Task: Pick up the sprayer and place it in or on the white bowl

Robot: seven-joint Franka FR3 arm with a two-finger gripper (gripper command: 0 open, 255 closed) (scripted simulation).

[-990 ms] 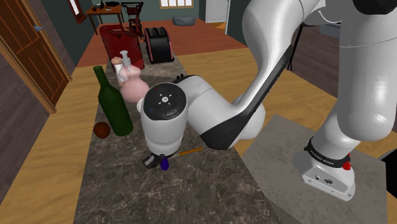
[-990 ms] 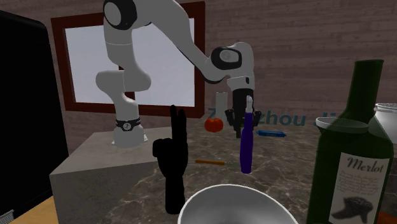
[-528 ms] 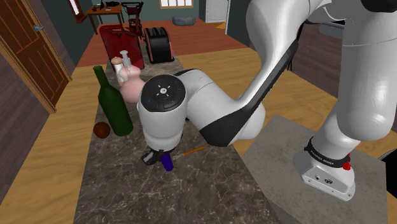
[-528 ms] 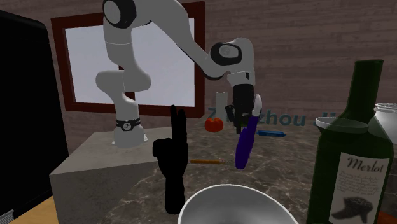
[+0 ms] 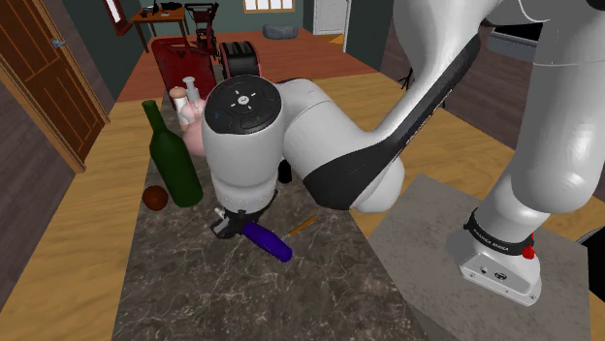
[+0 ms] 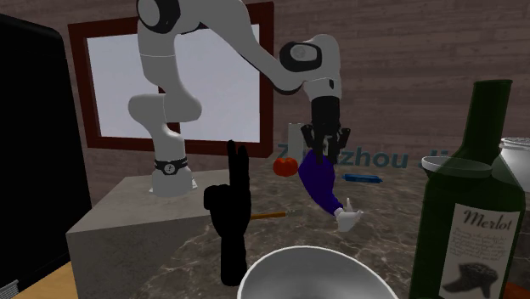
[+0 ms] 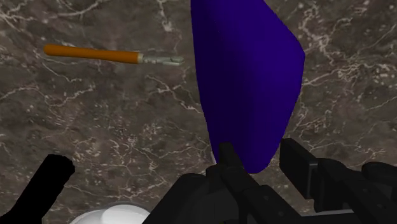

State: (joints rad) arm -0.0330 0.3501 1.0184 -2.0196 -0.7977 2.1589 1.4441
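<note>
**Lifted sprayer point(image 6: 320, 185) has swung off vertical in the grasp**

Half a second ago the purple bottle hung nearly straight down from the gripper point(image 6: 325, 143). It now slants sharply, with its white spray head at the low end pointing toward the second exterior camera. The wrist has also risen a little. In the shoulder view the bottle juts out at an angle from under the hand, above the marbled counter point(image 5: 184, 291) and not touching it.

The black fingers point(image 7: 230, 164) are clamped on the narrow end of the purple body, one on each side, so the sprayer is held. With the bottle tilted like this, the hold looks to be on one end only.

The pick-up looks done, and the step in hand is carrying the sprayer to the bowl point(image 6: 310, 272). The bowl's pale rim sits in the foreground of the second exterior view, just beside a black hand-shaped figure point(image 6: 228, 212) and near a green wine bottle point(image 6: 476, 195). An orange-handled tool point(image 7: 92, 53) lies on the counter off to the side of the carry path.

The next move calls for travelling toward that rim with the grip kept firm. It needs enough height for the drooping spray head to clear the black figure, and the fingers should open only once the bottle is over the bowl's hollow. A loose swing could shift the bottle further.
</note>
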